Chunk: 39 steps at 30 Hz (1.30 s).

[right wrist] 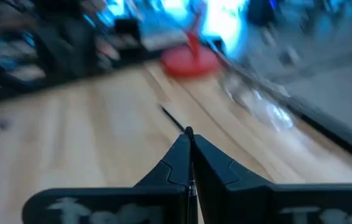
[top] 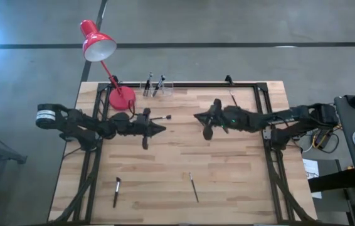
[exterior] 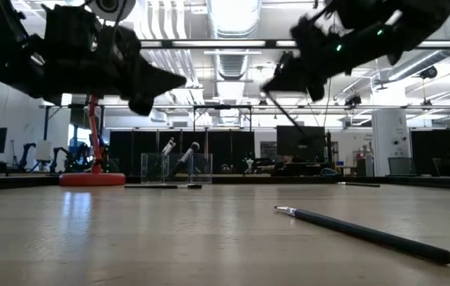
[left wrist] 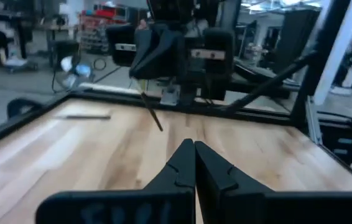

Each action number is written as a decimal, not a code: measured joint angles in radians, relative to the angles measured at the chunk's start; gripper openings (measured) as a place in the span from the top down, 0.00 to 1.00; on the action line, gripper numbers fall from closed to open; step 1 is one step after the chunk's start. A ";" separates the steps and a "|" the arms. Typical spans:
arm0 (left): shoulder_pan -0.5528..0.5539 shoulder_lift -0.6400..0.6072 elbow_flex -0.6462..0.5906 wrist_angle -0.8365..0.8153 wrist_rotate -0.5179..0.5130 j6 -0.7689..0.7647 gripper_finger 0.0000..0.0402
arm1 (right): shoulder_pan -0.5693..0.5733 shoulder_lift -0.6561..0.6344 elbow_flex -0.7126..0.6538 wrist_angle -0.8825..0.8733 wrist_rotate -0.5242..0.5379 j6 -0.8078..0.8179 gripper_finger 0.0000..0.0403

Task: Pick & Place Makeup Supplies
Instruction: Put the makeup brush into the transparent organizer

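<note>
Seen from above, a dark-handled brush (top: 116, 191) lies near the table's (top: 165, 157) front left, lengthwise front to back. The left gripper (top: 160, 128) hovers closed and empty. A thin brush (top: 193, 187) lies slanted. The right gripper (top: 197, 117) pinches a slim brush (left wrist: 151, 112).

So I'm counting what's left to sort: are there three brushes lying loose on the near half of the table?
No: the high view shows only two there, a short brush and a thin brush.
</note>
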 joint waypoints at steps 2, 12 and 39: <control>-0.042 0.000 0.028 -0.027 -0.081 0.029 0.99 | 0.039 -0.017 -0.016 0.069 0.000 -0.025 0.98; -0.147 0.026 0.220 -0.154 -0.183 0.020 0.80 | 0.168 -0.023 -0.004 0.244 0.000 -0.111 0.98; -0.158 0.288 0.447 0.081 -0.039 0.039 0.75 | 0.273 0.121 -0.002 0.669 -0.027 -0.170 0.98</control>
